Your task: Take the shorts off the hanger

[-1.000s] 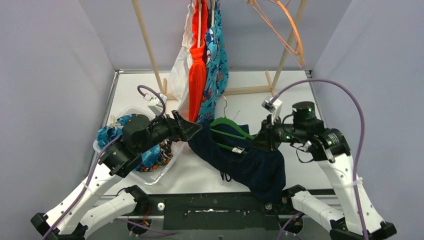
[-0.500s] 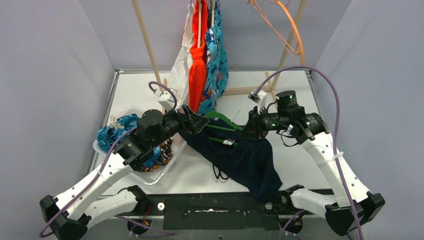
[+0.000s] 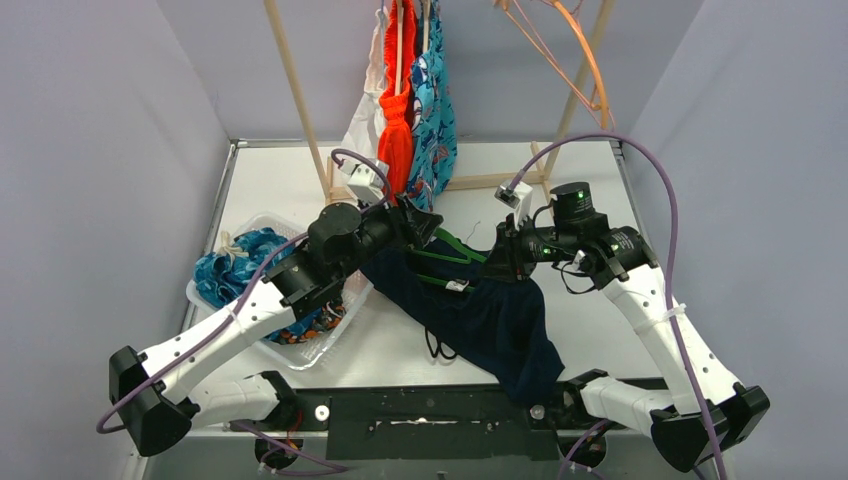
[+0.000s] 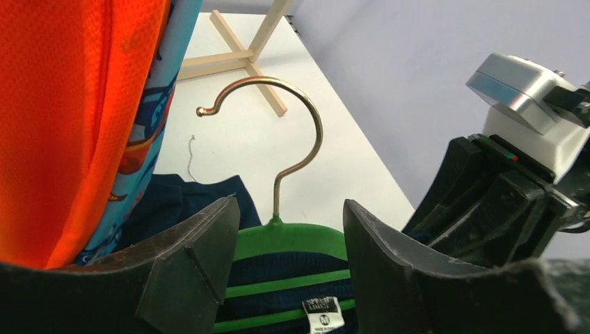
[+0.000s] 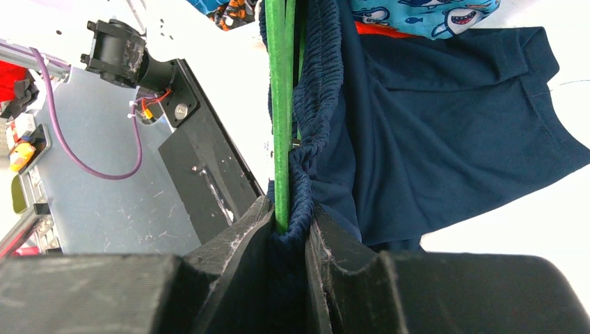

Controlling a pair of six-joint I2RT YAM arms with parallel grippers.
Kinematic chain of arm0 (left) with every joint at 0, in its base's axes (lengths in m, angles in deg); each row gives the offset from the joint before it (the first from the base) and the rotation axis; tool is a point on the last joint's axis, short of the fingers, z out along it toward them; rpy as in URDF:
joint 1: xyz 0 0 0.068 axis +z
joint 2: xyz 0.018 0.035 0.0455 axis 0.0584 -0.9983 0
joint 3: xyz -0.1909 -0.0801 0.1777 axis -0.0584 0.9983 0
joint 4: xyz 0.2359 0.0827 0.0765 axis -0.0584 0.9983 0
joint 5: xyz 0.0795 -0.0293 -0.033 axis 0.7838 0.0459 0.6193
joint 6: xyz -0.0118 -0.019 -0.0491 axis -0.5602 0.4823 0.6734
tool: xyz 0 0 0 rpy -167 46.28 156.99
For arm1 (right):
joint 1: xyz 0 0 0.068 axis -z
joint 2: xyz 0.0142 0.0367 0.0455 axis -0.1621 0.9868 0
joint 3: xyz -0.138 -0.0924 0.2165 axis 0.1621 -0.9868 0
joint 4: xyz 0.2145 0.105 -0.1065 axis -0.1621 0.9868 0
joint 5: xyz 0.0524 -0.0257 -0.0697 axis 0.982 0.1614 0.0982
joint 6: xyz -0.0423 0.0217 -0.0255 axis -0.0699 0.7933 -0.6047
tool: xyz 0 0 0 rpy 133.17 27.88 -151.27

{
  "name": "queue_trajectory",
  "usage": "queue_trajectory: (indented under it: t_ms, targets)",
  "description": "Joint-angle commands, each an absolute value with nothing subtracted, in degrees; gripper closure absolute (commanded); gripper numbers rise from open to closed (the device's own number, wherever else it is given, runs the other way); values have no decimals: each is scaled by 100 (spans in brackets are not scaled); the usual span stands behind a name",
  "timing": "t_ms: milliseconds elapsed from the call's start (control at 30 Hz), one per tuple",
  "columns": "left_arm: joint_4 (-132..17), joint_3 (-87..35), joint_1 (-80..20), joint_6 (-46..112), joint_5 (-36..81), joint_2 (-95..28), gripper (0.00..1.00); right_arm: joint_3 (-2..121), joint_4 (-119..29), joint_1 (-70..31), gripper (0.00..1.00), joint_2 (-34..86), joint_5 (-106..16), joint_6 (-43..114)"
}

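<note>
Held up over the table (image 3: 290, 190), the navy shorts (image 3: 490, 320) stretch diagonally from far left to the near edge, waistband on a green hanger (image 3: 452, 262). The right gripper (image 5: 289, 226) pinches waistband and hanger together at 1 end. The left gripper (image 4: 291, 216) stands wide, its 2 fingers flanking the hanger's neck without touching it; the metal hook (image 4: 306, 111) points toward the far side. At left, a clear bin (image 3: 310, 352) holds 2 garments: blue patterned shorts (image 3: 222, 268) and camouflage shorts (image 3: 322, 318).
</note>
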State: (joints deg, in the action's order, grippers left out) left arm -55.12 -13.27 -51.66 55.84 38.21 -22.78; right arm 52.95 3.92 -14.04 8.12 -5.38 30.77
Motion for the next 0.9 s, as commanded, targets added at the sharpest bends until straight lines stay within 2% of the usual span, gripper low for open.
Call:
queue_trajectory:
  t_ms: [0,167,300,433,533,667,767,867]
  targets:
    - [-5892,-1688,-5195,5220,4047,-2422,47,5322,193,-1486,100,626,-460,3018]
    - [-5851,-1746,-5193,5193,3805,-2602,58,5302,189,-1488,100,590,-534,3036]
    - [-5826,-1774,-5193,5250,3609,-2763,61,5297,164,-1492,100,568,-538,3081]
    - [-5833,-1762,-5195,5312,3543,-2826,68,5304,188,-1488,100,519,-559,3070]
    - [-5812,-1803,-5193,5438,3619,-2789,79,5305,210,-1488,100,493,-590,3074]
    - [-5957,-1730,-5194,5515,3650,-2689,86,5349,194,-1490,100,423,-577,3059]
    - [-5871,-1746,-5195,5493,3673,-2685,100,5392,206,-1490,100,399,-599,3060]
    - [-5849,-1742,-5194,5506,3722,-2669,100,5415,219,-1492,100,379,-653,3098]
